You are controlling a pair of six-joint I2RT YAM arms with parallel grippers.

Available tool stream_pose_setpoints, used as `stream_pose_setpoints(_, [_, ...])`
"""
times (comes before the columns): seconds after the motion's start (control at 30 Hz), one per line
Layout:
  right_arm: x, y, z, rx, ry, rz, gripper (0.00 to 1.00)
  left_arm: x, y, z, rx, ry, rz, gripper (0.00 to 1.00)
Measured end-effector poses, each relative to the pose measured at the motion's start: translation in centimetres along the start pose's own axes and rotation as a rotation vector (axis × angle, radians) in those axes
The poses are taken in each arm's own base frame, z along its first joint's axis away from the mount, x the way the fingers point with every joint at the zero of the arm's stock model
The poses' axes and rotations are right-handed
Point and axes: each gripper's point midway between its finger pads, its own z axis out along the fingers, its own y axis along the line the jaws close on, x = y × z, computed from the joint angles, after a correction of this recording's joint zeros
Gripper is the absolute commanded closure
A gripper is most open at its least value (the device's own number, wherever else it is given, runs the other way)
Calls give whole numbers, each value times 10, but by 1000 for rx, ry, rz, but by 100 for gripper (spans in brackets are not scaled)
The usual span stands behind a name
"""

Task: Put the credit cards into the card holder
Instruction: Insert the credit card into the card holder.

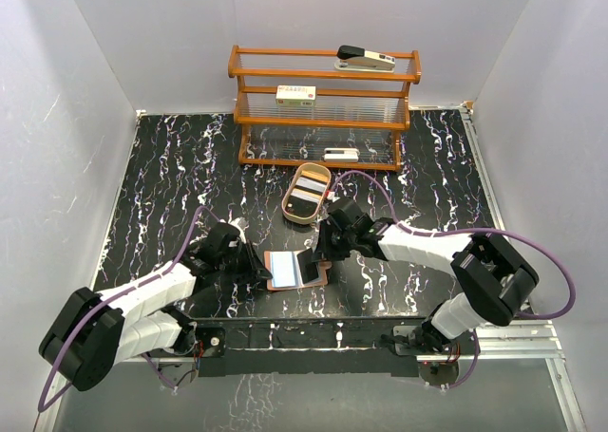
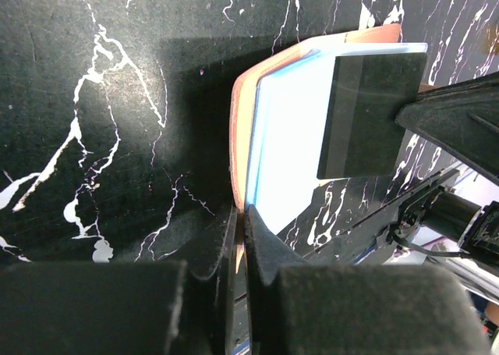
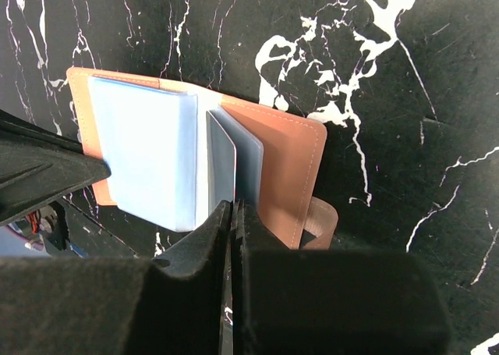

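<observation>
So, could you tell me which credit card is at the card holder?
The dark card pinched by the right gripper, edge-on inside the open card holder; the other cards lie in the oval tray.

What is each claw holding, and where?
Both hold: left claw pinches the wallet at its edge; right claw grips a dark card by one edge.

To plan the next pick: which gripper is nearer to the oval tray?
Right. The right gripper is just on the near side of the tray; the left gripper is farther, at the wallet's left edge.
</observation>
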Motion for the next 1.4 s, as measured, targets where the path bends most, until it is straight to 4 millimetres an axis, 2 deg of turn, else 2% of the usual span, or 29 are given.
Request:
stream_pose_setpoints(0.2, [0,0,0,-18,4,22,100,0,-1,0,3,-2,5,100])
stream_pose_setpoints(0.47, [-6,25,-9,-135,-16,65,100,2,0,2,13,3,6,100])
stream_pose_setpoints(0.67, [-10,33,-10,-172,-25,86,100,3,-1,3,21,11,6,100])
stream_pose_setpoints(1.4, [3,14,4,-137,-13,118,100,6,4,7,11,21,2,100])
